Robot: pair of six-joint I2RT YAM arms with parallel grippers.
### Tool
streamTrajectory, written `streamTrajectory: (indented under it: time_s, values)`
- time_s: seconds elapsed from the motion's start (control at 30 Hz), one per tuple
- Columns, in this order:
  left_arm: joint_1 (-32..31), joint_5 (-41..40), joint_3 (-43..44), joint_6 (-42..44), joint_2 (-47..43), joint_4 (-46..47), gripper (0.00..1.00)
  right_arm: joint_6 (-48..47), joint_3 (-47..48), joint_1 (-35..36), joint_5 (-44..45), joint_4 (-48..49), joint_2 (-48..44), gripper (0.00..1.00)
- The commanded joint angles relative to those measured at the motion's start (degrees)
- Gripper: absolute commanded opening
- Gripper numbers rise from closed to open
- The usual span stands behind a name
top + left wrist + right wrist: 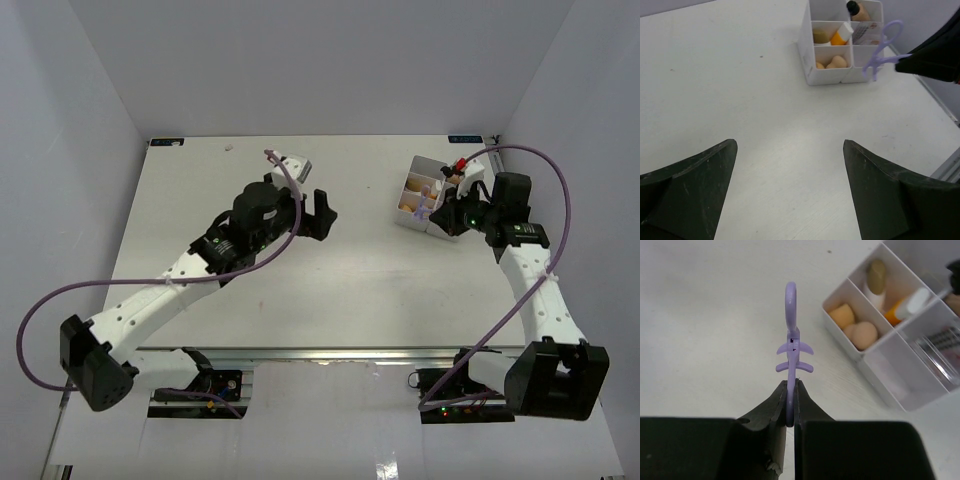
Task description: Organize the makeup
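Right wrist view: the right claw is pinched tight on the purple looped tool.
The tool sticks straight out from the claw, loop end first, just beside the white tray and not in it. One box of the tray has beige egg sponges. The next box has an orange tube with a white cap. A back box has a beige bottle with a dark cap. The left claw is wide open over the table, touching nothing.
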Motion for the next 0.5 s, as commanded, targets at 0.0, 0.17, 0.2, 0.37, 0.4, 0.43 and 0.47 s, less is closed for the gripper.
streamTrajectory:
  time_s: [0.0,0.17,0.2,0.37,0.4,0.43,0.47]
  values:
    - [1.38,-6.38,-9.21,5.46,-6.26,-2.04,0.98,-0.97,-7.62,-1.63,16.87,9.46,-6.89,0.08]
    - [1.61,-7.47,-14.61,6.27,-10.79,-0.95,0.98,2.42,-11.82,-2.4,22.13,17.26,-8.86,0.08]
    - [1.61,-7.57,-14.78,6.22,-11.31,-1.05,0.98,3.17,-12.17,-2.45,22.5,18.19,-8.68,0.08]
    - [1.61,-7.66,-16.09,6.16,-13.12,-0.22,0.98,3.85,-13.88,-2.85,24.99,24.53,-7.12,0.08]
    - [1.61,-7.44,-16.15,6.1,-13.15,-0.22,0.98,3.59,-13.91,-3.08,24.58,25.16,-6.48,0.08]
    - [1.61,-7.3,-16.13,6.05,-13.15,-0.22,0.98,3.35,-13.75,-3.29,23.74,25.22,-5.84,0.08]
    - [1.61,-7.2,-16.09,6.05,-13.15,-0.22,0.98,3.17,-13.38,-3.43,22.71,25.22,-5.04,0.08]
